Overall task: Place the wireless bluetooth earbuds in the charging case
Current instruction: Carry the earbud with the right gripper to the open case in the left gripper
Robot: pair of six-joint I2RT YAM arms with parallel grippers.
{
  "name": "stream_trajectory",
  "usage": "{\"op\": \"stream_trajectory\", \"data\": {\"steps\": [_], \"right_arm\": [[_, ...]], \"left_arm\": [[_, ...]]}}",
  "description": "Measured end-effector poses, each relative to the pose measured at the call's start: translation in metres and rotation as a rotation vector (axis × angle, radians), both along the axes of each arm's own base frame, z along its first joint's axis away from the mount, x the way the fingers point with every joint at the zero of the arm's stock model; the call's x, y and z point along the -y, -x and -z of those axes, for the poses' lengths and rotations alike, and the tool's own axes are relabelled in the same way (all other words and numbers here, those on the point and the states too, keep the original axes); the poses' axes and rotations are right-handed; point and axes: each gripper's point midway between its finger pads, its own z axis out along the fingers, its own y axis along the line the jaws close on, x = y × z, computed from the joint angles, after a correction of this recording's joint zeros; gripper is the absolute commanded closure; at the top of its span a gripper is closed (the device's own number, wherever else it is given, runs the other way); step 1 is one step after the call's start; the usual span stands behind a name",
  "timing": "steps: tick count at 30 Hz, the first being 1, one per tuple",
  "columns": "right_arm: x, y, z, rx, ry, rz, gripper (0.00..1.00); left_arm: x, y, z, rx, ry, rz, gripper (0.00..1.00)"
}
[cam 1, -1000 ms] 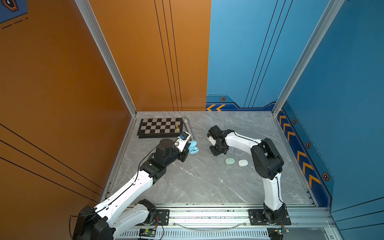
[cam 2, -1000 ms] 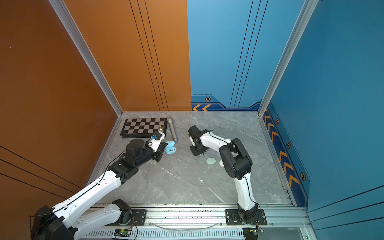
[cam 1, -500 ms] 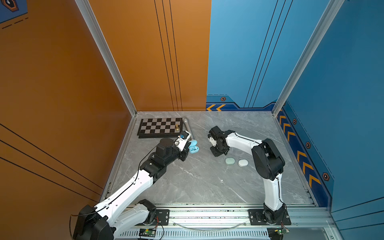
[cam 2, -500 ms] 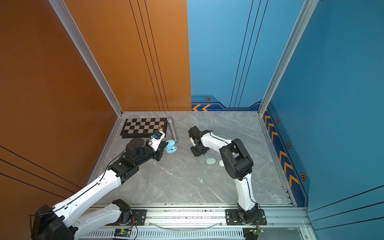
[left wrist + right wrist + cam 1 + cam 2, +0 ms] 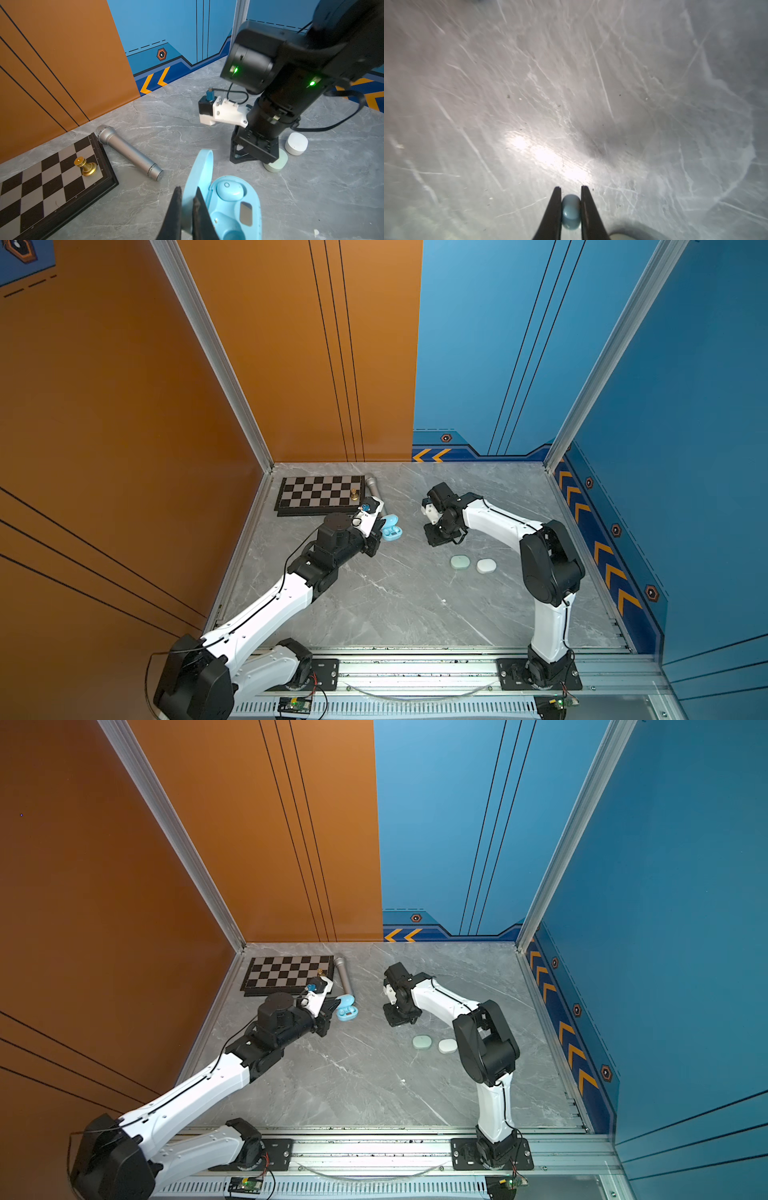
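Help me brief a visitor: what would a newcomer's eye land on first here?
The open pale blue case, left of centre, has its raised lid pinched by the left hand. To its right, the right hand pinches a small blue-grey earbud. A chessboard with a gold pawn sits in the far left corner.

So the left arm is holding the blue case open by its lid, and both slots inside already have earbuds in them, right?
Not quite: only one slot is filled. The left wrist view shows the left gripper pinching the raised lid of the blue case, with one seated earbud in it and the other slot empty.
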Motion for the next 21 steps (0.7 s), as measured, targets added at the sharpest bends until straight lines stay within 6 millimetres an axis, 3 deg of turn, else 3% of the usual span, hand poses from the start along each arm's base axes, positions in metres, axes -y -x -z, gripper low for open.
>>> {"op": "stream_trajectory", "data": {"steps": [6,13,16,21], "right_arm": [[0.004,-0.005,-0.086,0.035,-0.286,0.095,0.88],[-0.006,0.013,-0.19,0.117,-0.606,0.086,0.88],[-0.018,0.02,-0.216,0.13,-0.711,0.069,0.88],[-0.042,0.025,-0.23,0.111,-0.799,0.044,0.88]], "left_arm": [[0.011,-0.023,-0.002,0.017,0.062,-0.024,1.0],[0.029,-0.044,-0.015,0.054,0.123,-0.023,1.0],[0.039,-0.048,-0.02,0.065,0.14,-0.008,1.0],[0.05,-0.048,-0.031,0.077,0.163,0.015,1.0]]}}
